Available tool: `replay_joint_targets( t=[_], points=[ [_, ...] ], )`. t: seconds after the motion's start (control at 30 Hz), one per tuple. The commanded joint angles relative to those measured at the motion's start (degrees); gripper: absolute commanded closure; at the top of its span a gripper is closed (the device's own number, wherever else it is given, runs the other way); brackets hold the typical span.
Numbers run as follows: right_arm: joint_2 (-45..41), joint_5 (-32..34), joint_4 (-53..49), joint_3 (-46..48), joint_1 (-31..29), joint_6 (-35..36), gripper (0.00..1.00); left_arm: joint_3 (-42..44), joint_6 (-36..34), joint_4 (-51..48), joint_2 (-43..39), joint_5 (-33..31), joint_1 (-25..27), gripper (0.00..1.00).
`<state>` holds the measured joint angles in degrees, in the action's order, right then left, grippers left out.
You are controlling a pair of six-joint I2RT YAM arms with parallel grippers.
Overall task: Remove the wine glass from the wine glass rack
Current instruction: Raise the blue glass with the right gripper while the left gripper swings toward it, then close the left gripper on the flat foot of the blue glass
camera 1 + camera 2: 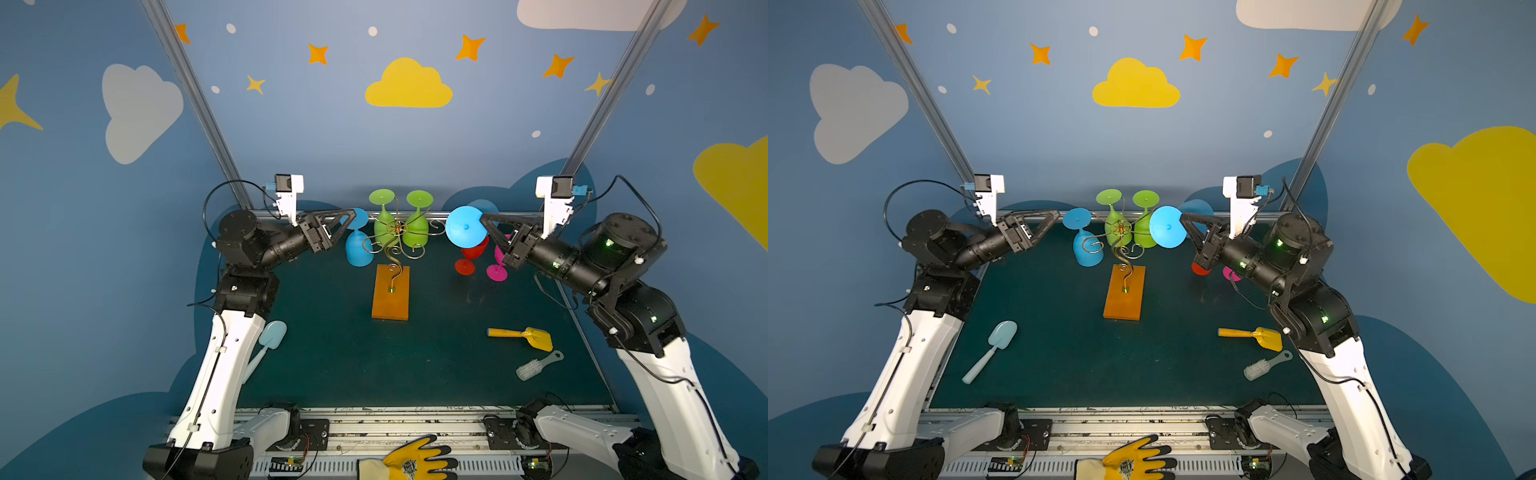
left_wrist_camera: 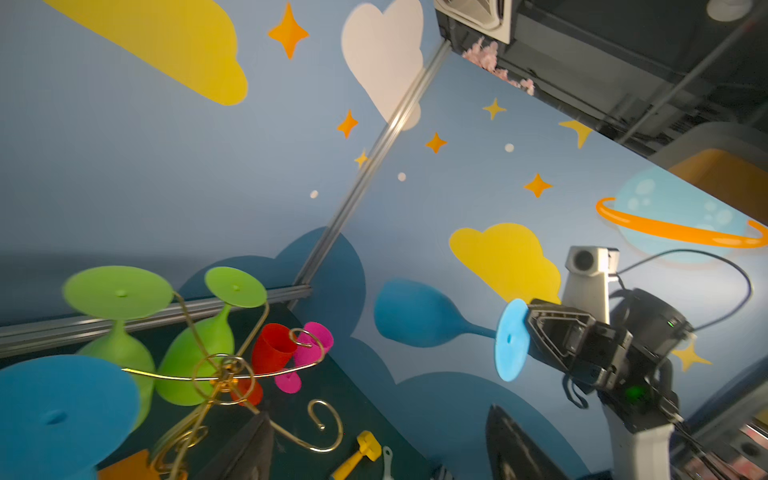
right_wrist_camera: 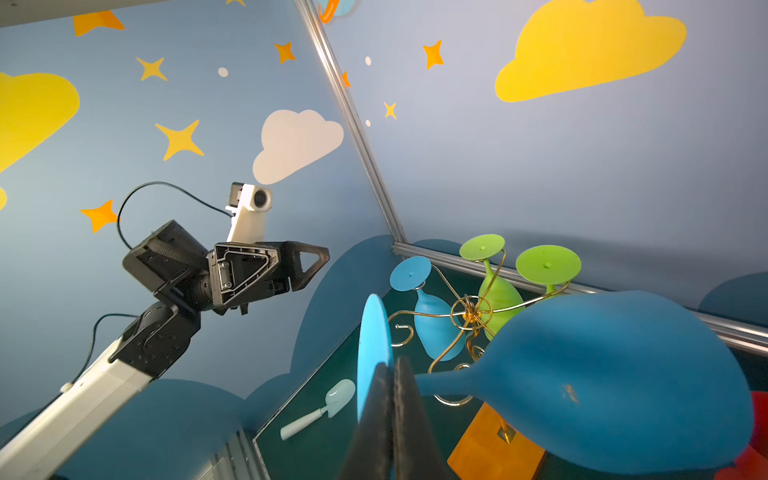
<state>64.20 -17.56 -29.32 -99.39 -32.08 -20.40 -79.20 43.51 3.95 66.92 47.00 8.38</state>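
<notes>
Right hand [image 3: 392, 399] clamped shut on the stem of the blue wine glass [image 1: 465, 226], close to its foot. The glass lies sideways in the air, clear of the wine glass rack [image 1: 390, 293] and just right of it (in both top views the foot hides most of the bowl). Left hand [image 1: 1054, 217] has its jaws apart and holds nothing. It sits just left of the rack, near a second blue glass [image 1: 358, 249] hanging foot-up from a rack arm. Two green glasses [image 1: 384, 230] hang on the rack's far side.

- In both top views we look down from above the near edge over the whole table [image 1: 332, 365]; the two overlap almost fully.
- From each wrist we look close and upward across the wine glass rack [image 2: 226, 372], which all views share.
</notes>
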Motion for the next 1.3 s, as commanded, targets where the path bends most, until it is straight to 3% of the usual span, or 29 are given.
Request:
replay_joint_targets(
  t=[0.0, 0.33, 0.67, 0.83, 1.03, 1.27],
  points=[
    [1.78, -3.24, -2.33, -3.32, -1.07, 3.95, 1.00, -3.59, -0.87, 1.81, 2.67, 2.65, 4.18, 0.22],
    [5.52, -2.12, -3.30, -6.69, -6.82, 7.40, 1.00, -7.79, 1.52, 6.25, 10.66, 4.13, 12.00, 0.24],
    [8.30, -2.28, -1.19, -7.21, -7.95, 7.12, 1.00, -8.52, 4.75, 11.29, 14.16, 7.93, 16.31, 0.28],
    [9.25, -2.56, -0.10, -7.41, -8.00, 6.70, 1.00, -8.06, 6.72, 13.76, 14.12, 9.15, 16.70, 0.30],
    [7.71, -1.97, 0.05, -7.00, -7.94, 6.55, 1.00, -7.72, 2.39, 8.45, 11.47, 5.28, 14.26, 0.27],
    [4.37, -0.12, 1.48, -4.80, -7.58, 6.43, 1.00, -4.46, 10.00, 17.89, 9.79, 6.02, 9.29, 0.28]
  ],
)
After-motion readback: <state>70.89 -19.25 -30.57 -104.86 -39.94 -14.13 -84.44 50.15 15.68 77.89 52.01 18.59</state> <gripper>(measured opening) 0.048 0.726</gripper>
